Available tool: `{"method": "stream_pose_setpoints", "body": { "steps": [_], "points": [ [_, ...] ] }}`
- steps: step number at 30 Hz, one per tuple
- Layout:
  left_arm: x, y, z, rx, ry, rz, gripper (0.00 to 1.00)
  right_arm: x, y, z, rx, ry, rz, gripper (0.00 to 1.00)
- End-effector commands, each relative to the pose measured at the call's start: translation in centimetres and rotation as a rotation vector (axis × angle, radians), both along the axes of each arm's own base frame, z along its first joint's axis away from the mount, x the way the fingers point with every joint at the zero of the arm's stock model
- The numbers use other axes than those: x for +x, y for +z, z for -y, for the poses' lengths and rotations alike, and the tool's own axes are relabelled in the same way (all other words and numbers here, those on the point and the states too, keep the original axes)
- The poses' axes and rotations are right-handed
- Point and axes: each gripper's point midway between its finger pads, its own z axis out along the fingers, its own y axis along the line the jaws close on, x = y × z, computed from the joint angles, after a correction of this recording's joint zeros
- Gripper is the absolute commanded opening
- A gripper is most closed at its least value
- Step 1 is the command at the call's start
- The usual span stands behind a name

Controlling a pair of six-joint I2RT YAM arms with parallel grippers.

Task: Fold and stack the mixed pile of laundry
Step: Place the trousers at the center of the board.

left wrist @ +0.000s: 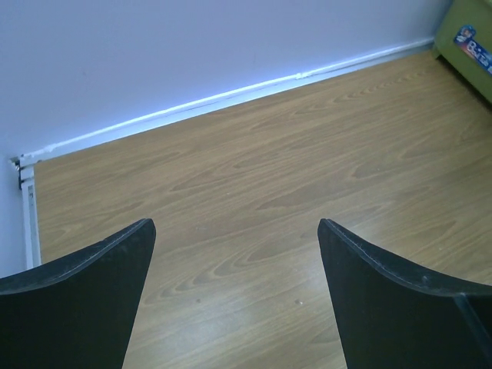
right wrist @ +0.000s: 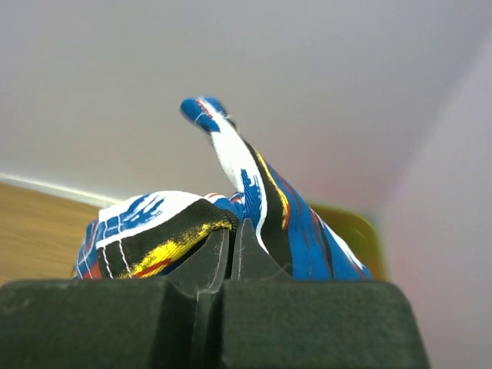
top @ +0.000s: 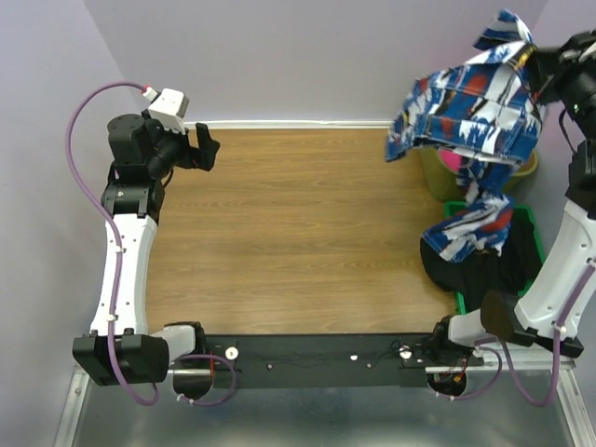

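Note:
The blue cloth (top: 475, 102) with white, red and black blotches hangs high at the far right, its tail (top: 470, 228) reaching down to the black garment (top: 494, 265), which lies in a green bin. My right gripper (top: 533, 48) is shut on the top of the blue cloth; in the right wrist view the cloth (right wrist: 231, 200) bunches over the closed fingertips (right wrist: 233, 234). My left gripper (top: 207, 149) is open and empty above the far left of the table, with both fingers (left wrist: 84, 292) wide apart over bare wood.
A green bin (top: 530, 223) sits at the right table edge. A yellow-green tub (top: 528, 168) with a pink cloth (top: 453, 161) stands behind it and shows in the left wrist view (left wrist: 469, 38). The wooden table (top: 298, 233) meets a lilac wall at the back.

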Motion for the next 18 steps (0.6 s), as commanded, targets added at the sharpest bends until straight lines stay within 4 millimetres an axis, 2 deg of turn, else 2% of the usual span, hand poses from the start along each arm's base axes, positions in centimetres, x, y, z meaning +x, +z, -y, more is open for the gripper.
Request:
{"method": "stream_pose_setpoints", "body": {
  "steps": [1, 2, 3, 4, 5, 6, 7, 8, 10, 11, 12, 13, 14, 15, 16, 17, 18],
  "points": [
    [0.1, 1.3, -1.4, -0.107, 0.033, 0.002, 0.96, -1.3, 10.9, -7.7, 0.204, 0.526, 0.338, 0.01],
    [0.2, 1.3, -2.5, -0.127, 0.059, -0.001, 0.96, -0.9, 11.2, -8.7, 0.331, 0.604, 0.295, 0.01],
    [0.2, 0.9, -2.9, -0.140, 0.063, -0.012, 0.95, -0.4, 11.5, -9.7, 0.372, 0.652, 0.287, 0.01],
    [0.0, 1.0, -3.1, -0.152, 0.049, -0.014, 0.95, 2.4, 10.9, -10.4, 0.430, 0.663, 0.254, 0.01],
    [0.1, 0.6, -4.4, -0.164, 0.076, -0.025, 0.95, 3.0, 9.9, -14.1, 0.430, 0.736, 0.218, 0.01],
    [0.1, 0.6, -4.7, -0.168, 0.075, -0.027, 0.95, 4.8, 7.5, -16.0, 0.453, 0.731, 0.121, 0.01],
    [0.0, 0.2, -5.1, -0.173, 0.078, -0.044, 0.95, 5.8, 6.3, -17.7, 0.456, 0.718, 0.095, 0.01],
    [0.0, 0.0, -5.3, -0.168, 0.083, -0.052, 0.94, 7.4, 1.9, -22.5, 0.409, 0.753, -0.005, 0.01],
    [-0.2, -0.3, -6.1, -0.138, 0.105, -0.063, 0.95, 7.9, -2.9, -27.2, 0.316, 0.731, -0.079, 0.01],
    [-0.3, -0.2, -6.3, -0.123, 0.113, -0.060, 0.95, 7.5, -5.3, -30.8, 0.195, 0.686, -0.064, 0.01],
    [-0.4, -0.4, -6.7, -0.087, 0.109, -0.055, 0.95, 8.4, -10.8, -33.0, 0.119, 0.650, -0.169, 0.09],
    [-0.7, -0.8, -6.8, -0.084, 0.112, -0.077, 0.95, 8.8, -13.8, -34.3, 0.045, 0.626, -0.218, 0.23],
    [-0.8, -1.2, -7.0, -0.054, 0.111, -0.084, 0.95, 9.4, -17.8, -35.7, -0.019, 0.608, -0.302, 0.53],
    [-0.9, -1.5, -7.2, -0.032, 0.104, -0.090, 0.95, 9.1, -21.9, -35.6, -0.064, 0.605, -0.422, 0.64],
    [-1.1, -2.4, -7.5, 0.014, 0.099, -0.116, 0.95, 8.9, -23.8, -35.4, -0.081, 0.602, -0.461, 0.75],
    [-1.1, -3.1, -7.9, 0.045, 0.102, -0.128, 0.95, 8.9, -25.8, -34.7, -0.129, 0.580, -0.479, 0.91],
    [-1.1, -3.9, -8.1, 0.072, 0.099, -0.145, 0.95, 8.1, -25.7, -33.9, -0.152, 0.583, -0.472, 0.95]
  ]
}}
